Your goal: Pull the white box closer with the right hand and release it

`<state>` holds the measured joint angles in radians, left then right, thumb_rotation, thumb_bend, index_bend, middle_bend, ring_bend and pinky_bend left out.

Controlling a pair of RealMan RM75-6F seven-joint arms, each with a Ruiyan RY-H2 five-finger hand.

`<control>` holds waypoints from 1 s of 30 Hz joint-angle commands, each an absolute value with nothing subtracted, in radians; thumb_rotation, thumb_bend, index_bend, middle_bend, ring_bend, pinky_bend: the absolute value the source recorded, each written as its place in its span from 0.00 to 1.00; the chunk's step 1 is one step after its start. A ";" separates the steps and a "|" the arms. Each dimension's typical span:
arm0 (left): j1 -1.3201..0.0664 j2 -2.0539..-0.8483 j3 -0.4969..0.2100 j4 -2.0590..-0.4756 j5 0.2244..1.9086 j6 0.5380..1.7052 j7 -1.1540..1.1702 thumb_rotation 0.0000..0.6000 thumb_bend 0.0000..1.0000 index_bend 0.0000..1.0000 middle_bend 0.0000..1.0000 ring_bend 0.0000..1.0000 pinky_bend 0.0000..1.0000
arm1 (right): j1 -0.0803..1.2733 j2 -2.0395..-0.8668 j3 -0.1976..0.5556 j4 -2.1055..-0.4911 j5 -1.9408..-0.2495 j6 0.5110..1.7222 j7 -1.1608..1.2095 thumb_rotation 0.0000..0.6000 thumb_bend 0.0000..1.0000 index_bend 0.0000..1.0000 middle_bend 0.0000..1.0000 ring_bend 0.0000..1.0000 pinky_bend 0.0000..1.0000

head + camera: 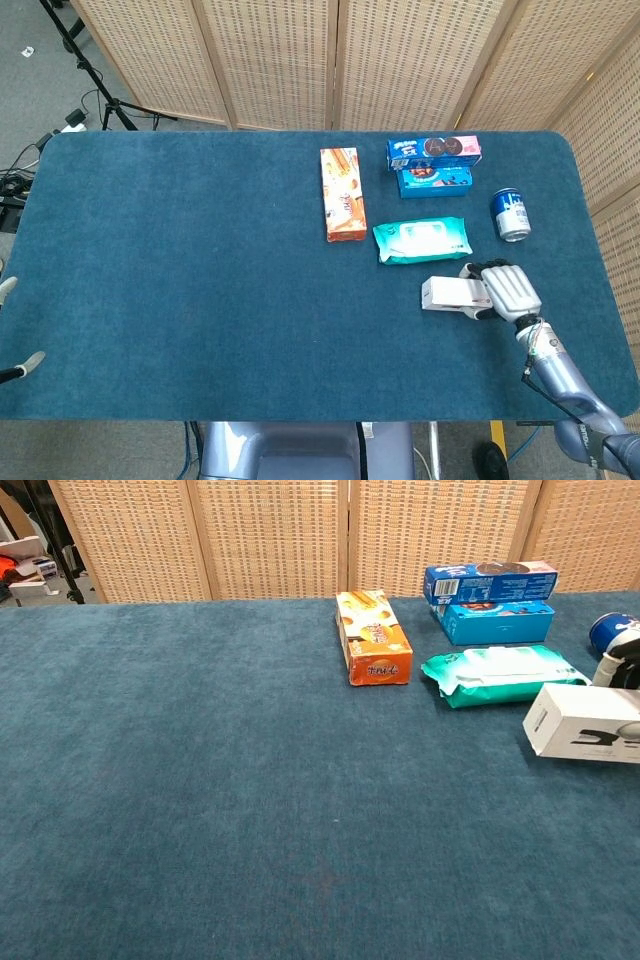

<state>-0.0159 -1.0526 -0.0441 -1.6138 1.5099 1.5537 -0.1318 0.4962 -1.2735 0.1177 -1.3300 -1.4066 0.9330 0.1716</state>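
Right hand (503, 288) is closed around white box (452, 294) at its right end | box is held just left of palm, near wipes pack (421, 240) | risk: box is skewed if pulled off-centre

Printing shows on the orange box (374, 638), on the two blue boxes (490, 583) stacked at the back of the table (180, 280), on the blue can (510, 214) and on the white box (585, 724), but none of it is sharp enough to read.
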 commanded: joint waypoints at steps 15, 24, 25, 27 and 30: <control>-0.020 -1.050 -0.046 -1.613 1.500 1.542 -0.136 1.00 0.00 0.00 0.00 0.00 0.00 | 0.833 -0.947 0.077 -1.596 -1.182 0.208 0.323 1.00 0.97 0.58 0.59 0.44 0.26; -0.022 -1.050 -0.047 -1.612 1.498 1.541 -0.137 1.00 0.00 0.00 0.00 0.00 0.00 | 0.837 -1.011 0.008 -1.539 -1.078 0.400 0.193 1.00 0.00 0.00 0.00 0.00 0.02; -0.021 -1.051 -0.046 -1.612 1.498 1.542 -0.136 1.00 0.00 0.00 0.00 0.00 0.00 | 0.828 -1.019 0.003 -1.541 -1.065 0.444 0.168 1.00 0.00 0.00 0.00 0.00 0.02; -0.020 -1.051 -0.046 -1.614 1.499 1.545 -0.134 1.00 0.00 0.00 0.00 0.00 0.00 | 0.809 -1.031 0.001 -1.554 -1.037 0.530 0.118 1.00 0.00 0.00 0.00 0.00 0.01; -0.019 -1.051 -0.046 -1.615 1.500 1.548 -0.134 1.00 0.00 0.00 0.00 0.00 0.00 | 0.785 -1.031 0.008 -1.587 -1.021 0.613 0.081 1.00 0.00 0.00 0.00 0.00 0.01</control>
<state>-0.0192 -1.0513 -0.0460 -1.6146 1.5000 1.5475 -0.1340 0.8172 -1.0128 0.0145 -1.5641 -1.0582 0.5141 0.1467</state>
